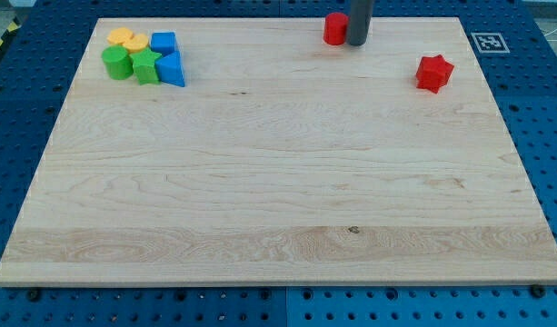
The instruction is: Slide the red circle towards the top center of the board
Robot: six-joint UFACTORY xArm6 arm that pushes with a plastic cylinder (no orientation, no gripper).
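Note:
The red circle [333,29] stands near the board's top edge, a little right of the top middle. My tip [356,42] is right beside it on its right side, touching or nearly touching it; the rod hides part of its right edge. A red star [434,73] lies apart at the upper right.
A cluster sits at the board's top left: two yellow blocks [126,39], a green circle-like block [116,63], a green star [146,65], a blue cube [163,43] and a blue triangle [173,69]. A printed marker [488,42] is at the board's top right corner.

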